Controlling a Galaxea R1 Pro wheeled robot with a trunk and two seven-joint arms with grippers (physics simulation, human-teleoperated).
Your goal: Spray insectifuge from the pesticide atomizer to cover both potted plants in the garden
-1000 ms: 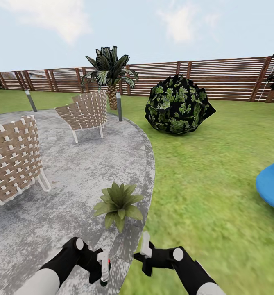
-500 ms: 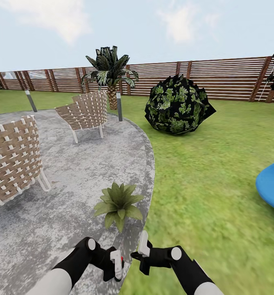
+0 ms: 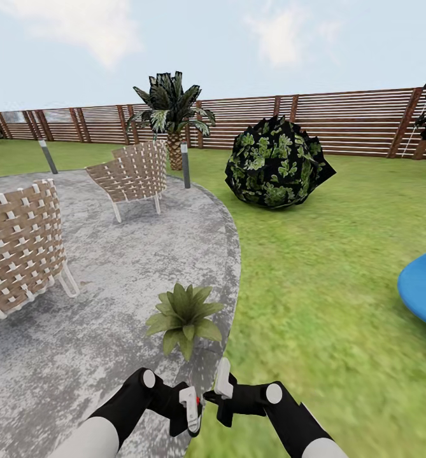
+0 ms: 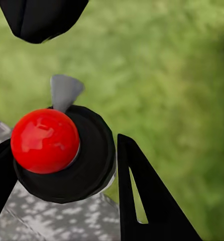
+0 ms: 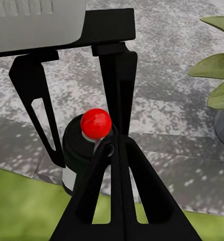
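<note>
My left gripper [image 3: 186, 413] is shut on the pesticide atomizer [image 3: 191, 408], low in the head view over the patio's edge. In the left wrist view the atomizer's black round top with a red ball [image 4: 45, 140] and grey nozzle sits between the dark fingers [image 4: 142, 201]. My right gripper [image 3: 220, 389] is shut and empty, just right of the atomizer. The right wrist view looks past that gripper's joined fingertips [image 5: 117, 150] at the atomizer [image 5: 87, 143]. One potted plant [image 3: 184, 315], a low green rosette, stands on the paving just beyond both grippers; its leaves [image 5: 217, 65] also show in the right wrist view.
The round grey patio [image 3: 111, 273] holds two woven chairs [image 3: 133, 172] [image 3: 18, 248]. Lawn [image 3: 314, 286] spreads to the right, with a round dark bush [image 3: 276, 162] and a blue object [image 3: 423, 289]. A palm [image 3: 171, 108], grey posts [image 3: 185, 165] and the slatted fence [image 3: 353, 121] stand behind.
My left arm has carried the atomizer rightward, close beside the right gripper. The right gripper has shifted only slightly. The camera has stayed still.
</note>
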